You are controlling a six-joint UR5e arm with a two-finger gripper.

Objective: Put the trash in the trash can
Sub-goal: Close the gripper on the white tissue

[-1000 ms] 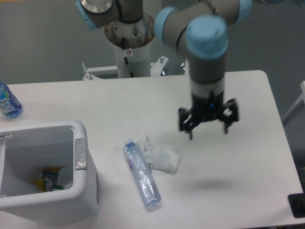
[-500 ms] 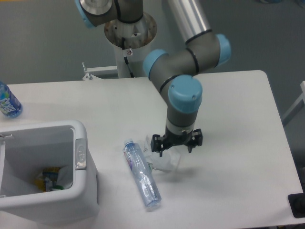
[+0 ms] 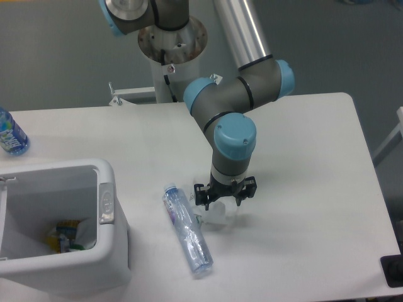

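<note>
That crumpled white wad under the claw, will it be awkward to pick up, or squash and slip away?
The crumpled wad looks thin and creased, so it will probably squash under the gripper rather than resist. It seems light for its size and might slide on the smooth table if nudged. Its irregular shape makes rolling unlikely.

White trash can, white wad, bluish-labelled clear bottle.

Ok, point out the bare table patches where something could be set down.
Free: right of the gripper toward the table edge, and between the upright bottle and arm. Crowded: trash can, flattened bottle, white wad.
</note>
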